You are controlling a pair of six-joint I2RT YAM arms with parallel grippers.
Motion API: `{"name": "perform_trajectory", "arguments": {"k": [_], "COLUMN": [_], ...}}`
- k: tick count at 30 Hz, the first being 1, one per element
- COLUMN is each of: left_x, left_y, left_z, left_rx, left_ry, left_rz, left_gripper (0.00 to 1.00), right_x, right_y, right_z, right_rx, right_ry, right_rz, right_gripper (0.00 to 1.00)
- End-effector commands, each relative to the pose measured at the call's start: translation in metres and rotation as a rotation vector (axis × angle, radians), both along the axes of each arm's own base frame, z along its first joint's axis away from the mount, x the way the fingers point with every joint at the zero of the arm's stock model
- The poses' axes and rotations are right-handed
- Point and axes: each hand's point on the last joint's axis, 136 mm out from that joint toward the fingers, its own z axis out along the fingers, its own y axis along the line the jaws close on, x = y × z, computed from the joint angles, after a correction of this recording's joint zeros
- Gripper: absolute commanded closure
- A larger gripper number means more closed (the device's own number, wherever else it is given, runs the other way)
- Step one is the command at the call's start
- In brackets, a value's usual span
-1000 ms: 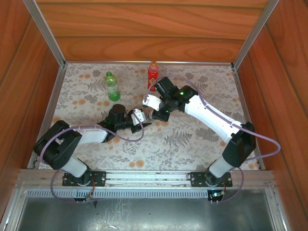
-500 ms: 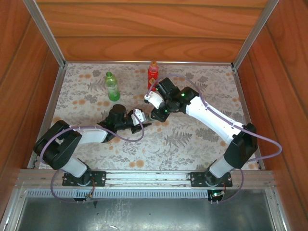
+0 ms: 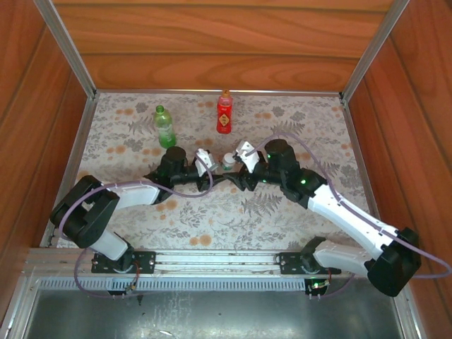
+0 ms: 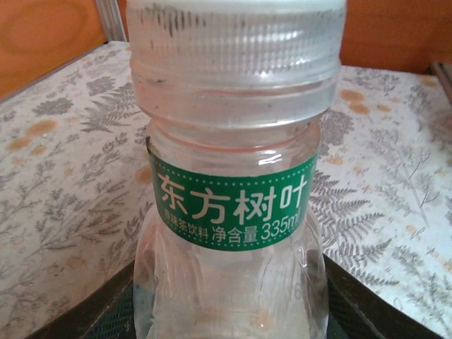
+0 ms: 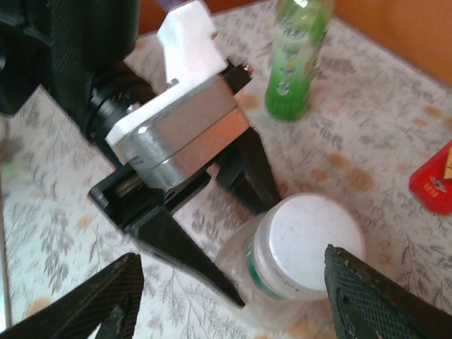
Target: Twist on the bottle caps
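- Top view: the clear bottle (image 3: 228, 162) is held up over the middle of the floral cloth (image 3: 296, 205), with the left gripper (image 3: 223, 173) and the right gripper (image 3: 236, 167) meeting at it. The green bottle (image 3: 164, 127) and the red bottle (image 3: 224, 113) stand well apart behind it, near the far edge. Bare cloth lies in front.
- Left wrist: dark fingers (image 4: 78, 314) hug both sides of the clear bottle's lower body, gripping it. The white cap (image 4: 236, 35) sits on its neck.
- Right wrist: the right jaws gape wide on either side of the cap, touching nothing.

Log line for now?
left tool: holds small clear plastic bottle; right tool: open above its round white plastic cap; green plastic bottle, red plastic bottle: upright, capped
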Motion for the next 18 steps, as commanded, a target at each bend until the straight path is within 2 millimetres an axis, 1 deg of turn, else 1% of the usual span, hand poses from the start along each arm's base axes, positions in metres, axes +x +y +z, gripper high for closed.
{"name": "perform_trajectory", "arguments": {"k": [1,6,10,12,15,18], "left_x": [-0.010,-0.010,-0.009,-0.008,-0.008,-0.006], "left_y": [-0.013,-0.012,-0.011,-0.010,-0.011,-0.010], "left_z": [0.014,0.017,0.018,0.018,0.019,0.017], "left_rx": [-0.060,-0.061,-0.059,-0.057,-0.061,-0.056], "left_ry": [0.037,0.023,0.009,0.006,0.017,0.014], "left_rz": [-0.081,-0.072,-0.061,-0.057,-0.056,-0.044], "left_gripper": [0.45,0.45,0.45,0.45,0.45,0.41], "right_x": [0.015,0.022,0.026,0.027,0.026,0.026], "right_y": [0.002,0.001,0.004,0.006,0.009,0.010], "right_z": [0.016,0.000,-0.008,-0.008,-0.009,-0.009], "right_rx": [0.145,0.131,0.119,0.126,0.132,0.124], "right_ry": [-0.023,0.013,0.039,0.052,0.076,0.095], "right_rz": [-0.068,-0.100,-0.103,-0.100,-0.089,-0.090], "right_gripper": [0.29,0.31,0.32,0.38,0.52,0.60]}}
